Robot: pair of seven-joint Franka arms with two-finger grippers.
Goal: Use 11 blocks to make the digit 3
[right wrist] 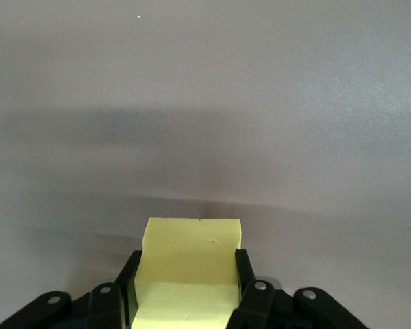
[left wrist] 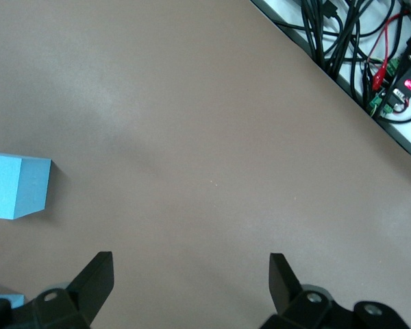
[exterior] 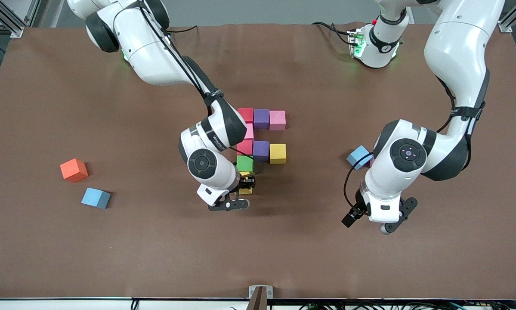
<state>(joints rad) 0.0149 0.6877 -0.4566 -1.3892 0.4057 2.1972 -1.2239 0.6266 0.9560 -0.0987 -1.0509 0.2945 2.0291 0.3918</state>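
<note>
A cluster of blocks lies mid-table. In one row are red (exterior: 245, 114), purple (exterior: 261, 118) and pink (exterior: 277, 120). A second pink block (exterior: 249, 131) is partly hidden by the right arm. Then come red (exterior: 244, 147), purple (exterior: 261, 150), yellow (exterior: 277, 153) and green (exterior: 245, 163). My right gripper (exterior: 245, 184) (right wrist: 186, 274) is shut on a second yellow block (right wrist: 192, 264), low over the table beside the green one. My left gripper (exterior: 372, 219) (left wrist: 192, 274) hangs open and empty over bare table. A light blue block (exterior: 359, 156) (left wrist: 15, 185) lies by that arm.
Toward the right arm's end of the table lie an orange cube (exterior: 73, 170) and a second light blue block (exterior: 96, 198), apart from the cluster. Cables and electronics (left wrist: 370, 62) sit off the table's edge in the left wrist view.
</note>
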